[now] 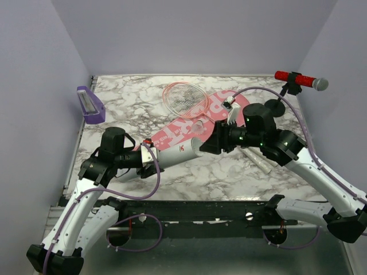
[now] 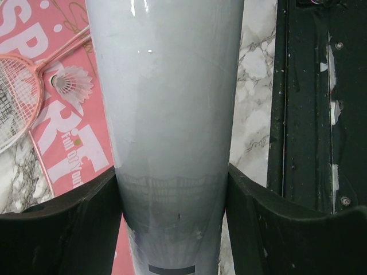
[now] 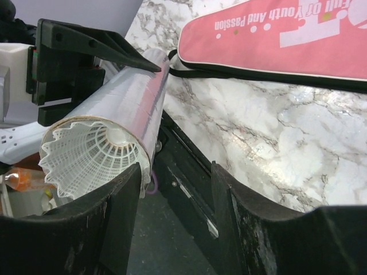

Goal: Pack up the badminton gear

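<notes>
My left gripper (image 1: 148,154) is shut on the white tube (image 1: 175,153) and holds it level, its open end pointing right; the fingers (image 2: 74,223) clamp the tube (image 2: 172,114) on both sides. A white shuttlecock (image 3: 92,152) sits in the tube's mouth (image 3: 129,109). My right gripper (image 1: 211,143) is open at that mouth, its left finger (image 3: 97,223) beside the rim and nothing between the jaws (image 3: 172,189). The pink SPORT bag (image 1: 215,106) lies flat behind. On it are the pink racket (image 1: 182,96) and a second shuttlecock (image 1: 198,125), which the left wrist view (image 2: 71,85) also shows.
A red microphone (image 1: 298,79) on a black stand is at the back right. A purple tray (image 1: 90,104) stands at the left edge. A pale handle (image 1: 256,160) lies under my right arm. The table's dark front rail (image 2: 304,137) runs just below the tube.
</notes>
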You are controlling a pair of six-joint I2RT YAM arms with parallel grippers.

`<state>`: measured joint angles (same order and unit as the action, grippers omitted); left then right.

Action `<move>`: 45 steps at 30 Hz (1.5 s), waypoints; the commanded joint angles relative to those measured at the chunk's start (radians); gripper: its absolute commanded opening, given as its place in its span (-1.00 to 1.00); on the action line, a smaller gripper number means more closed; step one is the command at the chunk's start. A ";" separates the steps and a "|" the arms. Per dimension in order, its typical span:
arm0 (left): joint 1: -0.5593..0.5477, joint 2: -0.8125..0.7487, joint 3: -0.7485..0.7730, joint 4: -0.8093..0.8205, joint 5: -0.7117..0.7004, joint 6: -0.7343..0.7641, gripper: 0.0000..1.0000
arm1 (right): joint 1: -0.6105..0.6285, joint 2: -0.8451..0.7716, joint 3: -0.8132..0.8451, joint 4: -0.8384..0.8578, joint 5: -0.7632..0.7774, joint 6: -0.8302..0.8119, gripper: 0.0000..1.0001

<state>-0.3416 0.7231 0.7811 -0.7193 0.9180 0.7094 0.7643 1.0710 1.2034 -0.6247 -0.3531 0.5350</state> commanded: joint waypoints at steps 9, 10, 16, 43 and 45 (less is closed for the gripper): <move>0.003 0.001 0.026 0.035 0.059 -0.001 -0.25 | 0.013 0.069 -0.044 0.155 -0.093 0.057 0.17; 0.003 0.001 0.026 0.037 0.061 -0.001 -0.25 | 0.021 0.073 -0.047 0.160 -0.090 0.057 0.17; 0.003 0.002 0.030 0.055 0.068 -0.019 -0.25 | 0.072 0.125 -0.054 0.181 -0.055 0.060 0.15; 0.004 -0.033 -0.008 -0.011 0.025 0.033 -0.25 | 0.073 0.007 0.165 -0.067 0.380 -0.014 0.48; 0.004 -0.040 -0.011 -0.031 0.010 0.051 -0.25 | 0.037 0.020 0.154 -0.052 0.387 0.016 0.48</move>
<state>-0.3397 0.7055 0.7765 -0.7292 0.9298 0.7139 0.8482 1.0687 1.3857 -0.6510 -0.0586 0.5121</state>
